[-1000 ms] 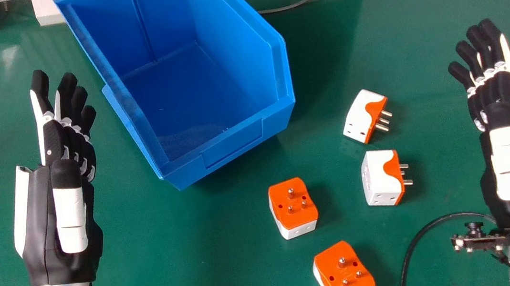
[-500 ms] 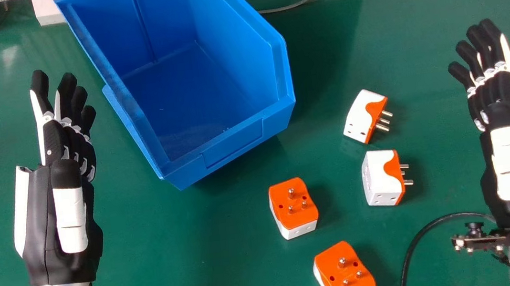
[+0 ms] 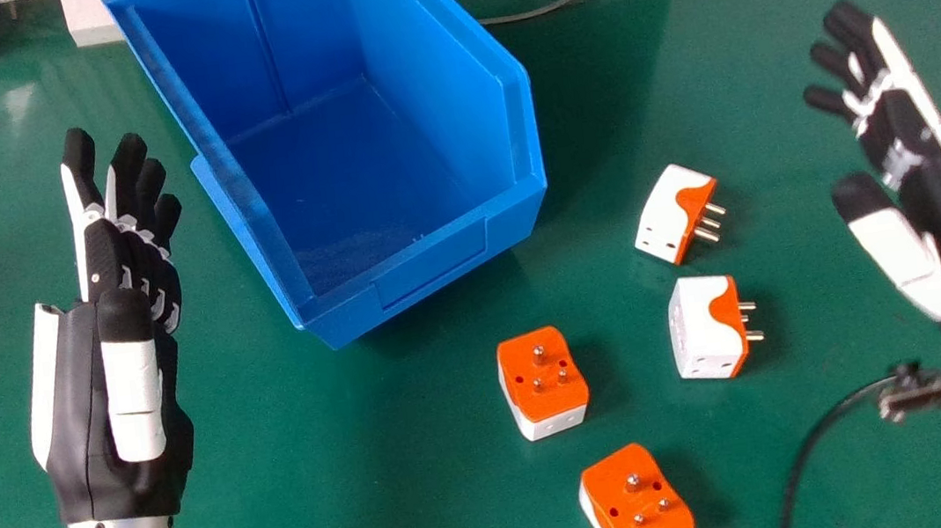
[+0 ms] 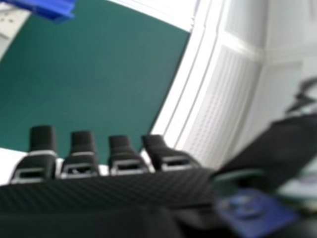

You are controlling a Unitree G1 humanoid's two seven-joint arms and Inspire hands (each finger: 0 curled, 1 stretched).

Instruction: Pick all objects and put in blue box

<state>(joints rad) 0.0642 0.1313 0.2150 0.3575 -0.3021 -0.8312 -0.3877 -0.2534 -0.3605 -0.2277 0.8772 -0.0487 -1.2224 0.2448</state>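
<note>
— Where are my plugs?
— I count four on the table (image 3: 326,475). One plug (image 3: 662,217) lies right of centre, its pins pointing right. Just below it in the frame is another plug (image 3: 700,335), pins right as well.
— And the other two?
— Lower, nearer the middle: a third plug (image 3: 543,380), orange face and pins up, then a fourth plug (image 3: 635,502) at the bottom edge, pins up too.
— The box (image 3: 431,264)?
— Upper left of centre, set at a slant, its open top towards me. All four plugs are outside it.
— How's my right hand (image 3: 897,122)?
— Open, at the right side of the frame, thumb held out from the straight fingers, well apart from the plugs. A black cable (image 3: 803,456) curves below it.
— Left hand (image 3: 111,261)?
— Open too, on the left side, beside the box and apart from it.
</note>
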